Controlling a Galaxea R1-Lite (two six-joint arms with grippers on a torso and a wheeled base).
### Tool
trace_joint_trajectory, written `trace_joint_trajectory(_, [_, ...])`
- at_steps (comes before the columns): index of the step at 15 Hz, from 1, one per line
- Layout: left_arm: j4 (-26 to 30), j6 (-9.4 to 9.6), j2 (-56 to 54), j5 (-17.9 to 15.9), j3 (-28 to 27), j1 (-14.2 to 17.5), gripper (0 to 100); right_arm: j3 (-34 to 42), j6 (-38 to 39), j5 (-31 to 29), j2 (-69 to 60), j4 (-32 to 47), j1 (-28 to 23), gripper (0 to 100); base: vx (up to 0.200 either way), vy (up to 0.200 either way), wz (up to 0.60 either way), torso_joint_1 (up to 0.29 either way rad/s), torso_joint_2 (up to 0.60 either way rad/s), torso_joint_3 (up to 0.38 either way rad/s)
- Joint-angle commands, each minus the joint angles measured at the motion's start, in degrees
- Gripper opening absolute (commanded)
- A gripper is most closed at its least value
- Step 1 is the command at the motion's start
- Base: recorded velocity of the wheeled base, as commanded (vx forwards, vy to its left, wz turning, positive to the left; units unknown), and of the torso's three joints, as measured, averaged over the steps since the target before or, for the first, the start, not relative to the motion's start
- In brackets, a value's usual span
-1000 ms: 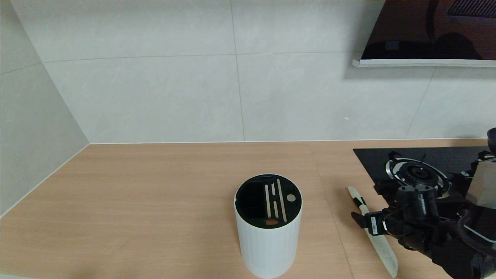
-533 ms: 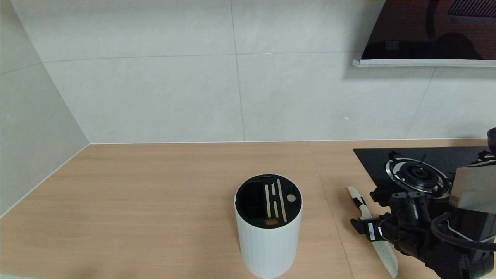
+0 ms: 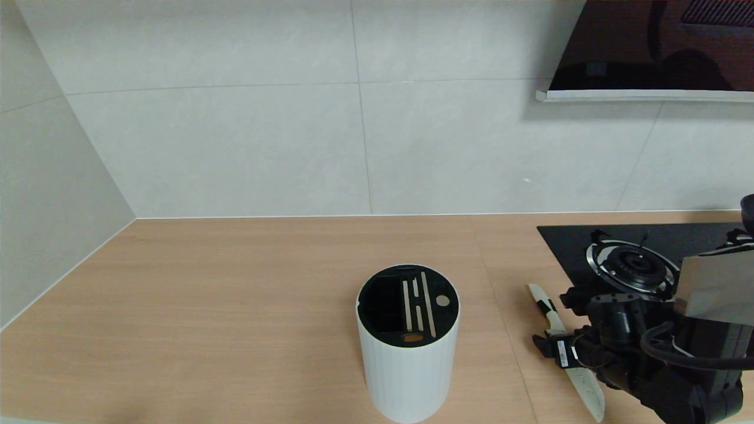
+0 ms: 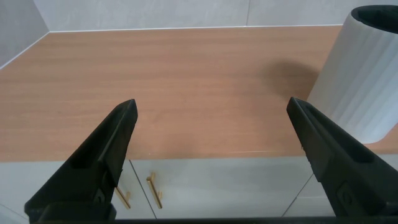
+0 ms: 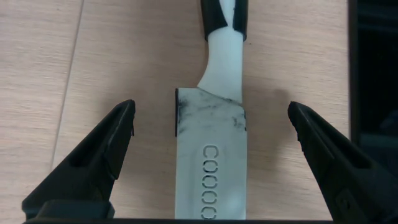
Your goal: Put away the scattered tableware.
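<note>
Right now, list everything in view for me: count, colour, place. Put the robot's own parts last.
holder: one, white cylinder with a black slotted top, standing upright at the middle of the counter.
knife: one, white with a black band on the handle, lying flat on the counter between the holder and the stove.
stove: one, black with a metal burner ring, on the counter's right side.
range hood: one, dark, on the wall above the stove.
counter: one, light wood.
cabinet handles: two, gold, below the counter's front edge.
left tool: one, black, open, at the counter's front edge, holding nothing.
right tool: one, black, open, over the knife with a finger on each side.
</note>
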Motion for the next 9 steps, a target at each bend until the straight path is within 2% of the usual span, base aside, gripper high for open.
trace_joint_trajectory(1, [-0.01,-0.01,0.0,-0.02,0.0,-0.01,100,-0.19,0.0,-0.38,0.74,0.0,-0.16,100,0.0,0.0,0.0,0.0,0.0,0.0])
trace_joint_trajectory(6, [-0.01,-0.01,0.0,-0.02,0.0,0.07,100,-0.28,-0.09,-0.82,0.66,0.0,-0.77,100,0.0,0.0,0.0,0.0,0.0,0.0])
trace_joint_trajectory(7, [-0.01,-0.01,0.0,-0.02,0.0,-0.01,100,-0.28,-0.09,-0.82,0.74,0.0,-0.86,0,0.0,0.0,0.0,0.0,0.0,0.0])
trace_joint_trajectory(9, [-0.01,-0.01,0.0,-0.02,0.0,-0.01,100,-0.19,-0.18,-0.91,0.83,0.0,-0.86,0,0.0,0.0,0.0,0.0,0.0,0.0])
